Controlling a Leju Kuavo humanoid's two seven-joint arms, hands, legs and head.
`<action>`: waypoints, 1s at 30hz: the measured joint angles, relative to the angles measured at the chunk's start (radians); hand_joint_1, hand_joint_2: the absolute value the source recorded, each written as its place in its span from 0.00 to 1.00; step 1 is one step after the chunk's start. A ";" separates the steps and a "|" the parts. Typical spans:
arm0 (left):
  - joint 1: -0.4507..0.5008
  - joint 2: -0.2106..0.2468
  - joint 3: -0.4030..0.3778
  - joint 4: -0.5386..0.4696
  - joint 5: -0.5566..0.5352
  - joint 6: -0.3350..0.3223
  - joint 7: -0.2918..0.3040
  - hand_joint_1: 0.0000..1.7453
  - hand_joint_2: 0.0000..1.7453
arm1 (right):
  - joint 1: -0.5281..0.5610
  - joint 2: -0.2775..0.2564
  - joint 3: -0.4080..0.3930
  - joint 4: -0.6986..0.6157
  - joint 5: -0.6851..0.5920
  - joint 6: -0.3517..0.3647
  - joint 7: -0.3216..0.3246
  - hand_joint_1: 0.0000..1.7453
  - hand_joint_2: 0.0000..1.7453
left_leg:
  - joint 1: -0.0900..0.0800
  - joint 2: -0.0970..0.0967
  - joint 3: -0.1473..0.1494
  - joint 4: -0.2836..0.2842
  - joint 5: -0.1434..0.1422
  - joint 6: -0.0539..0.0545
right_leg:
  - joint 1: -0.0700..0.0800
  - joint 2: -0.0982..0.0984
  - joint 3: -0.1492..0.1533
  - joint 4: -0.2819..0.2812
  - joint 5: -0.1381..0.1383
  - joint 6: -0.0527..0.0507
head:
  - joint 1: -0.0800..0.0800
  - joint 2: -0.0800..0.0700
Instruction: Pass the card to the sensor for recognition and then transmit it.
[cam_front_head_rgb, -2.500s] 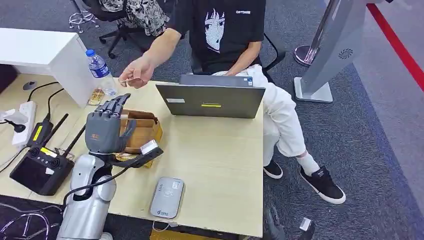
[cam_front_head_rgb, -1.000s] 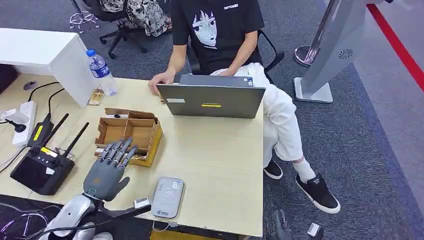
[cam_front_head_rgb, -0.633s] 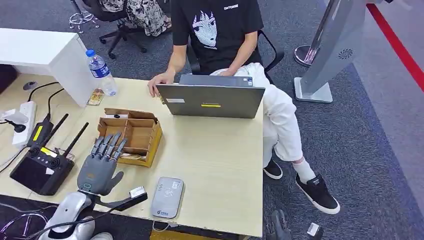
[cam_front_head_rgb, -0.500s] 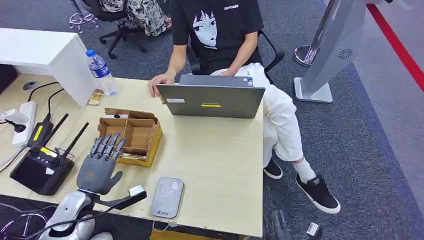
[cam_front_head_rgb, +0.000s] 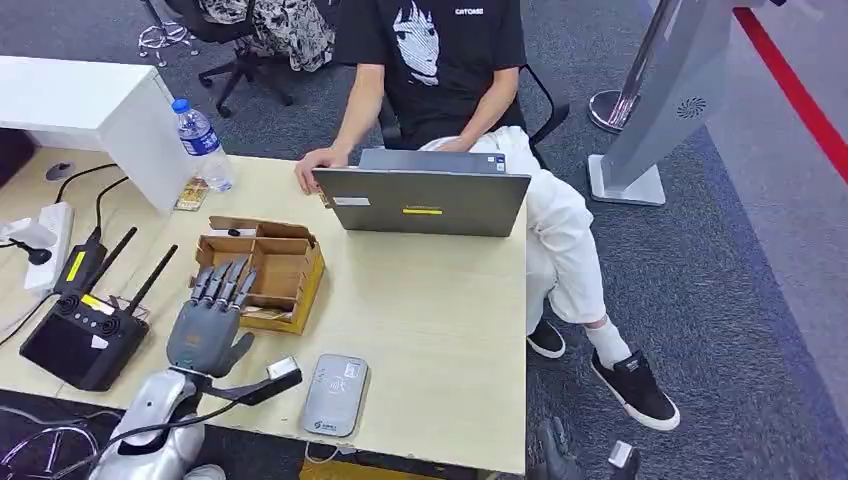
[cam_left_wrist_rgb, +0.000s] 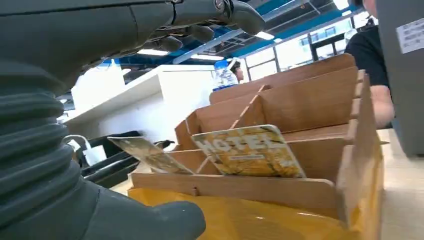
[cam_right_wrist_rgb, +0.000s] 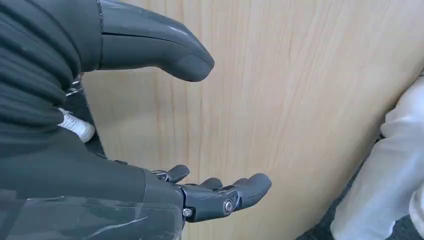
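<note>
Hovering with fingers (cam_front_head_rgb: 222, 282) spread and holding nothing, the left hand (cam_front_head_rgb: 208, 323) points at the cardboard box (cam_front_head_rgb: 290, 262). The hotel card (cam_left_wrist_rgb: 248, 150) stands just beyond the fingertips in the near compartment, leaning back, long edge across the approach. The right hand (cam_right_wrist_rgb: 150, 145), also released, hangs beside the bench (cam_front_head_rgb: 440, 320).

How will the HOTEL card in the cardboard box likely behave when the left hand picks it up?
The HOTEL card looks thin and flat, so probably light and stiff. Its glossy face may be slippery. It leans against a divider of the cardboard box, so a nudge could tip it.
</note>
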 joint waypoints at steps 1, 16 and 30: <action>-0.003 -0.004 0.000 0.003 -0.002 0.000 -0.001 0.00 1.00 | 0.000 0.001 0.000 0.000 0.000 0.000 0.000 0.00 1.00 | 0.000 0.000 0.000 0.000 0.000 0.000 | 0.000 0.000 0.000 0.000 0.000 0.000 | 0.000 0.000; -0.010 -0.032 0.000 0.047 -0.005 -0.002 -0.005 1.00 1.00 | -0.001 0.003 0.001 0.000 0.000 -0.002 0.003 0.00 1.00 | 0.000 0.000 0.000 0.000 0.000 0.000 | 0.000 0.000 0.000 0.000 0.000 0.000 | 0.000 0.000; -0.015 -0.043 0.000 0.058 -0.004 0.045 0.005 1.00 1.00 | -0.001 0.003 0.001 0.000 -0.002 -0.006 0.001 0.00 1.00 | 0.000 0.000 0.000 0.000 0.000 0.000 | 0.000 0.000 0.000 0.000 0.000 0.000 | 0.000 0.000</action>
